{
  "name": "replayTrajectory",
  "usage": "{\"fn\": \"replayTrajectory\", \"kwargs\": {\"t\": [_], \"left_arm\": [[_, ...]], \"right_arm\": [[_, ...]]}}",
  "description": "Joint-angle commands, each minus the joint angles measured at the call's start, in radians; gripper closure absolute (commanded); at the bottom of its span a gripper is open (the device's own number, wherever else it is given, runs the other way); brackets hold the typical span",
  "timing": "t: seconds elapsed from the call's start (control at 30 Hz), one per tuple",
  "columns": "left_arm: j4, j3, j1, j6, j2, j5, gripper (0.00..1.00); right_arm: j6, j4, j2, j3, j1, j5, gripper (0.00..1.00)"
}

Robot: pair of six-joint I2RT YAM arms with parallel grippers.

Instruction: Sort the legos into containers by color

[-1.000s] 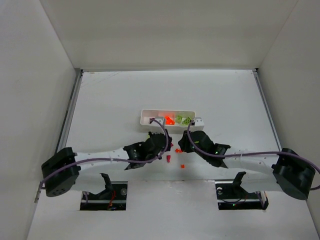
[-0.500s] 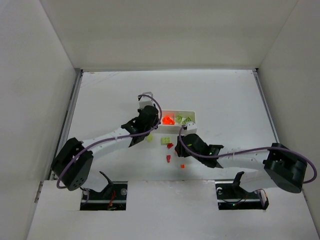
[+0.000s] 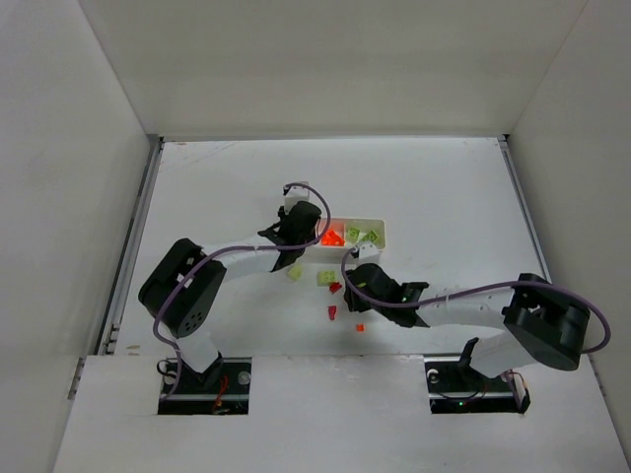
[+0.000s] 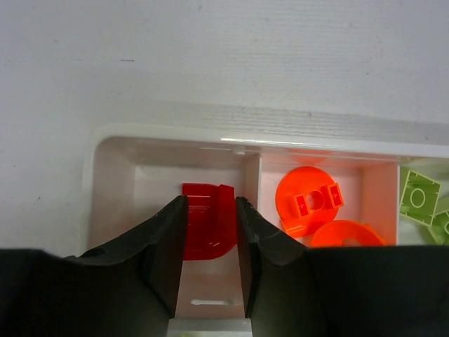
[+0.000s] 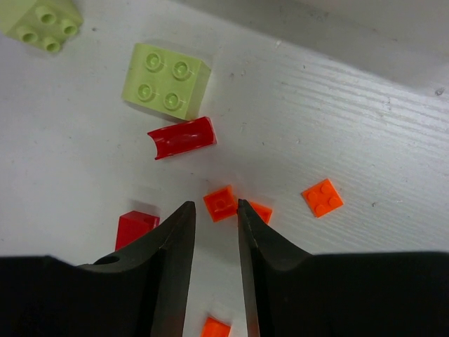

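- Left gripper (image 4: 210, 203) over tray's (image 4: 98, 161) left compartment; red brick (image 4: 207, 228) between jaws, held or freed unclear, could cling
- Right gripper (image 5: 214, 205) parted, empty; may scatter crowded orange plates (image 5: 323, 197)

Right wrist | I see my right gripper (image 5: 215, 210) over the table (image 5: 365, 126), jaws slightly parted | orange plate (image 5: 222, 202) on the table at the fingertips | red curved piece (image 5: 182, 137) beyond | yellow-green brick (image 5: 165, 79) farther out
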Motion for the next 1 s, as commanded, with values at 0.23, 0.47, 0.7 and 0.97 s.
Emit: {"fn": "replayTrajectory", "kwargs": {"t": [0.23,0.47,0.7,0.97], "left_arm": [[0.047,0.006,-0.006,0.022,-0.096,-0.016,0.59],[0.042,-0.13,-0.076,0.01,-0.291,-0.029,0.58],[-0.016,-0.32,-0.194,-0.08,-0.508,-0.067,0.58],[-0.049,-0.436,-0.368,-0.217,-0.604,-0.081,0.55]], "right_arm": [[-0.019,0.004,0.027,0.05,0.009,0.017,0.61],[-0.027,-0.003,0.084,0.072,0.019,0.022,0.68],[-0.016,-0.008,0.007,0.064,0.016,0.041,0.79],[-0.065,-0.003,-0.079,0.165,-0.064,0.026,0.79]]}}
